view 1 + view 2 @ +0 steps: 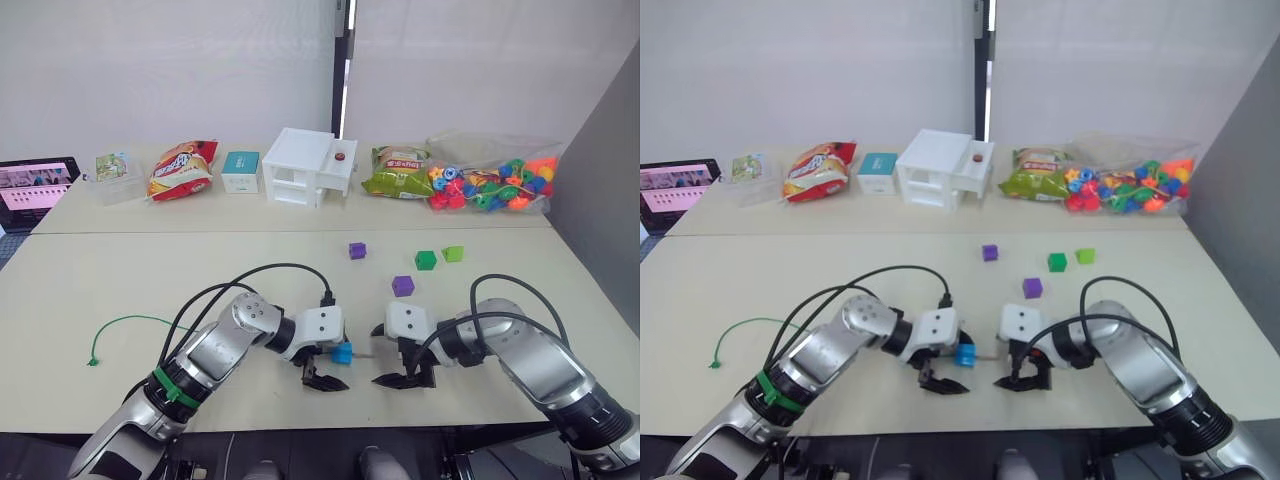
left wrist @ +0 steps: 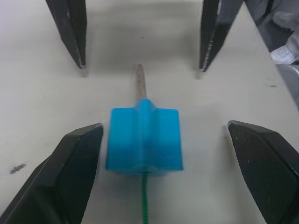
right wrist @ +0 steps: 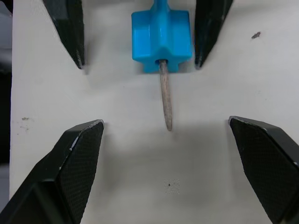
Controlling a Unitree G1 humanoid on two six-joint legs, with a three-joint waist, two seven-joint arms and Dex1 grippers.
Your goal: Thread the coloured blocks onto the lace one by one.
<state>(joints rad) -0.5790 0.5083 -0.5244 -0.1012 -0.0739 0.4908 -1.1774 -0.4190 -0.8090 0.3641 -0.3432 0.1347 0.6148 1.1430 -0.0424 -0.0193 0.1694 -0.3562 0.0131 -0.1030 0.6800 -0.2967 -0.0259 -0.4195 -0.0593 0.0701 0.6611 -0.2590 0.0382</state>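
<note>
While both sets of fingers stand apart, holding nothing, blue block (image 2: pixel 143 140) lies on the desk (image 1: pixel 120 280) between the left gripper (image 1: pixel 326 377) fingers, already on the lace (image 2: pixel 144 205). Stiff pale tip (image 3: pixel 165 100) pokes out the far side, pointing into the gap between the right gripper (image 1: pixel 404 377) fingers, not touching either. Green cord exits the block on the left gripper's side; knotted end (image 1: pixel 94 361) sits well out beyond the left arm.

Progress estimate: one of five threaded (blue). Left to do: two purple blocks (image 1: pixel 357 250) (image 1: pixel 403 285), dark green block (image 1: pixel 426 260), light green block (image 1: pixel 453 254), all loose on the desk beyond the right gripper, well apart from the tip.

Next move probably: right fingers close on the tip, left fingers hold or slide the blue block back along the cord (a guess, nothing started).
</note>
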